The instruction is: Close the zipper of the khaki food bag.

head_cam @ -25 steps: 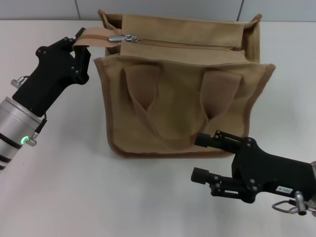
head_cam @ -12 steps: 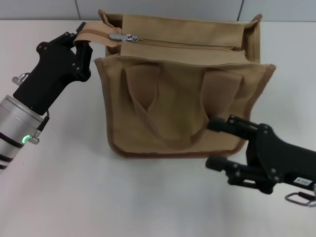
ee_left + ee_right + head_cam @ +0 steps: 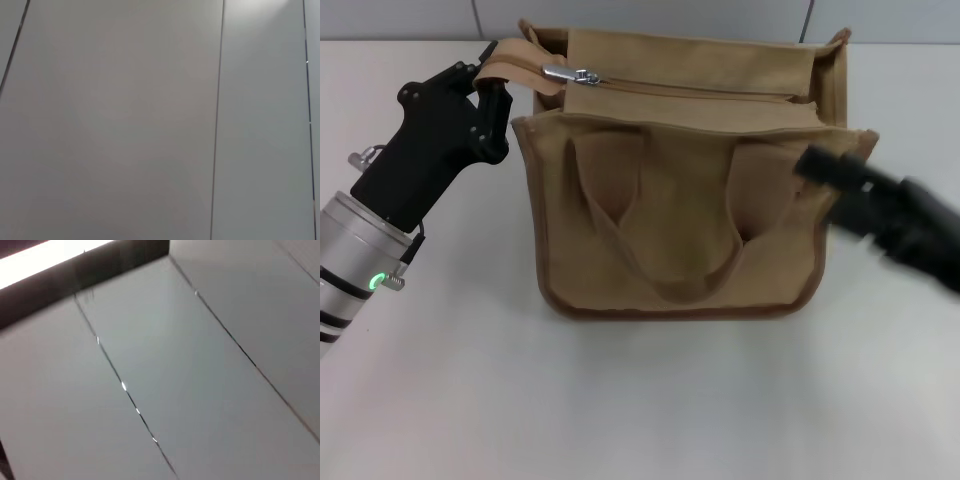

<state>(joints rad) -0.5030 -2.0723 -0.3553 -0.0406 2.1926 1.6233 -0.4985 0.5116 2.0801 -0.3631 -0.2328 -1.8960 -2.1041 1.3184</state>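
Head view, left to right: left gripper [image 3: 488,82] clenched on the zipper's fabric end tab at the khaki food bag [image 3: 690,180]'s upper left corner; zipper [image 3: 650,84], silver slider near that end; right gripper [image 3: 840,170], blurred, over the bag's right edge, finger state unreadable.

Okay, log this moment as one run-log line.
left gripper: shut on zipper end tab | right gripper: over boxy khaki canvas food bag, state unclear | silver zipper slider: near left end

Bag [image 3: 680,215] matt tan canvas, woven, darker piping, zipper [image 3: 582,76] slider shiny silver metal, left gripper [image 3: 488,92] matt black plastic on a brushed metal wrist, table [image 3: 620,400] smooth matt white
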